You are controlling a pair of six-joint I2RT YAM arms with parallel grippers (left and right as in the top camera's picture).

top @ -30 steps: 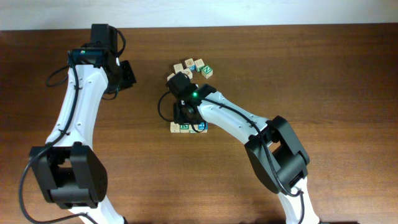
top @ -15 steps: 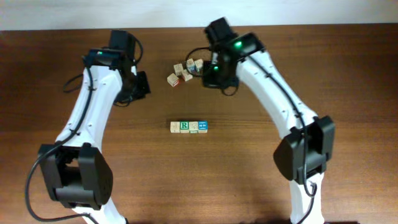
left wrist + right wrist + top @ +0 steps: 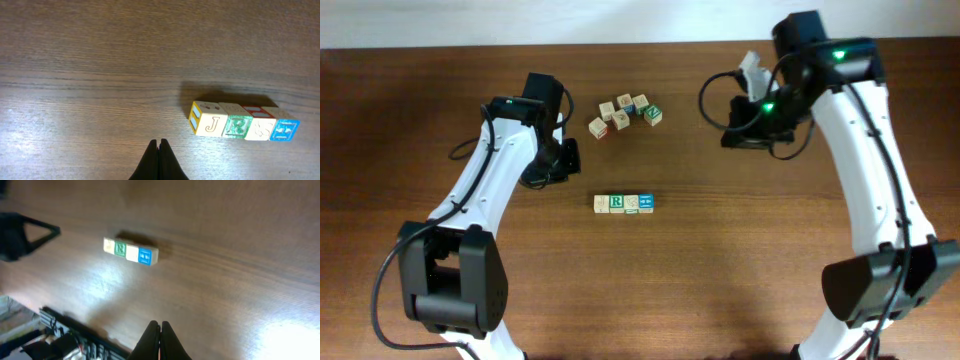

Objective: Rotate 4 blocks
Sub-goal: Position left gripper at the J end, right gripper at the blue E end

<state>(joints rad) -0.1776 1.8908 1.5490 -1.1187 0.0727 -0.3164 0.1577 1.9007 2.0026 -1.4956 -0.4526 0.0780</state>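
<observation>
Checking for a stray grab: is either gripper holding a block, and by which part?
Nothing is held: left gripper and right gripper are shut empty, apart from the blocks.

Block row (image 3: 623,203) on my dark brown, grained table (image 3: 650,290)
It runs: pale "J" block (image 3: 212,125) lettered yellow, green "R" block (image 3: 237,126), red-edged pale block (image 3: 257,128), bright blue block (image 3: 284,130); my left claw (image 3: 159,150) and right claw (image 3: 160,332) are black.

Closed fingers (image 3: 151,342), blocks (image 3: 131,252) in row
</observation>
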